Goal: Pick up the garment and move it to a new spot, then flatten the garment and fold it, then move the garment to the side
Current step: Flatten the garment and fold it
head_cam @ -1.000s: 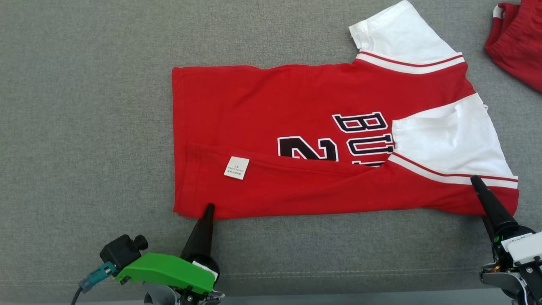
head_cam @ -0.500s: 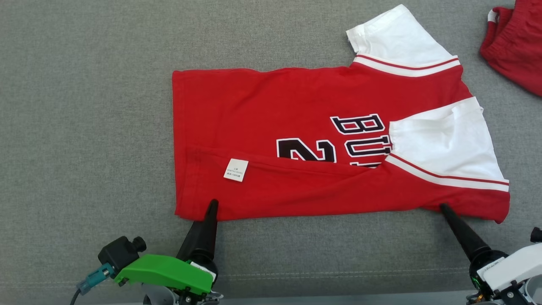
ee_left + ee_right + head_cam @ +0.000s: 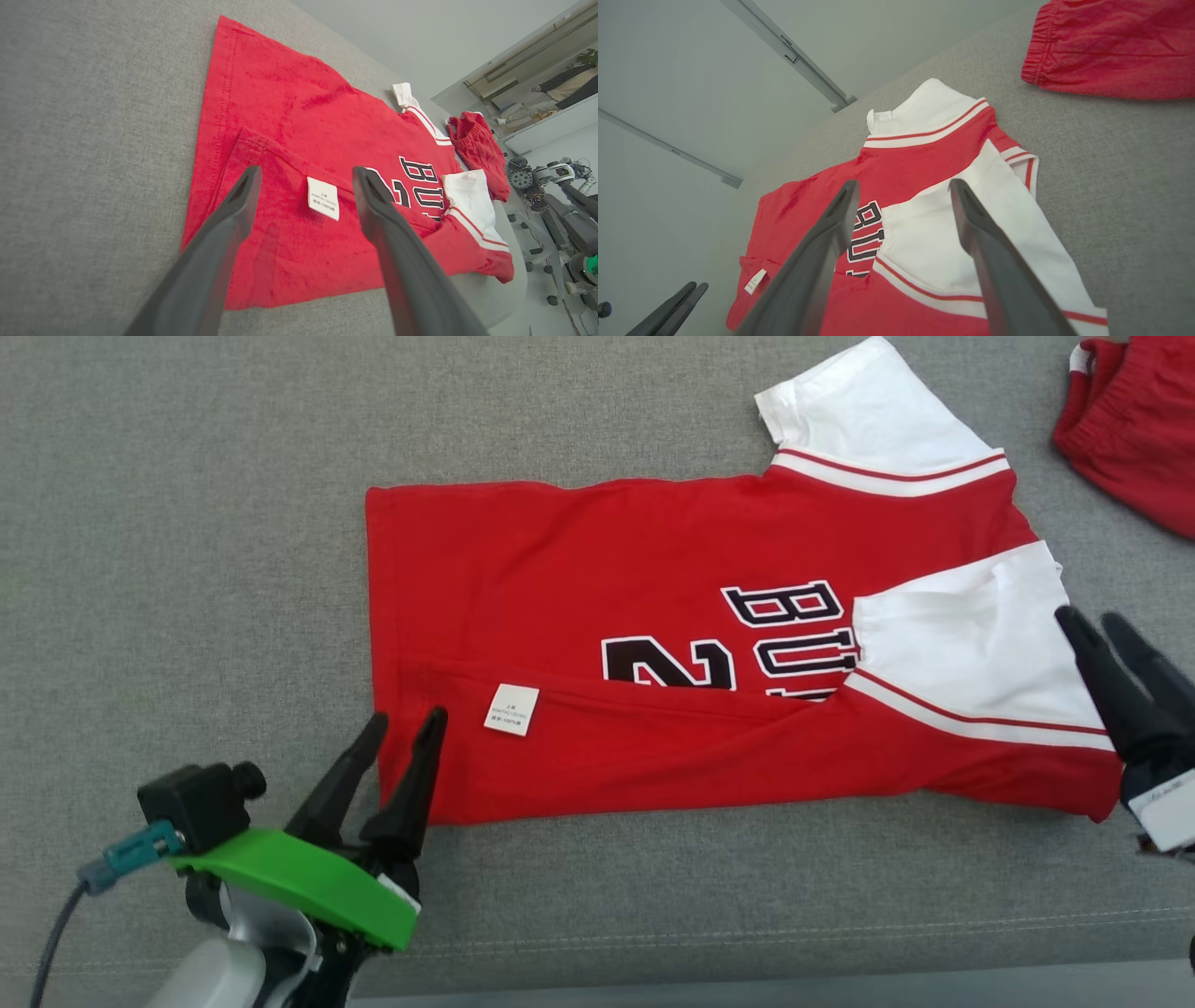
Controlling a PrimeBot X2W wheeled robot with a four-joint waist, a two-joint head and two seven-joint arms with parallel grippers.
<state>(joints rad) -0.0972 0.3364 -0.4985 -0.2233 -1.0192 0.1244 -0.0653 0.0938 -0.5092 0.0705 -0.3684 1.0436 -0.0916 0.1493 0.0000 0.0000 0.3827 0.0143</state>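
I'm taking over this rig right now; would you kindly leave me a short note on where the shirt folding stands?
Left tool: open, empty, at the near hem corner of the shirt.
Right tool: open, empty, by the shoulder end of the near sleeve.
Things: shirt lies flat on the grey surface, collar end to the robot's right; red shorts lie apart at the far right.
Done: near long edge folded over the front, label showing; near sleeve laid inward.
Left: far sleeve sticks out; probably fold the far side in, fold again, then move the shirt aside.
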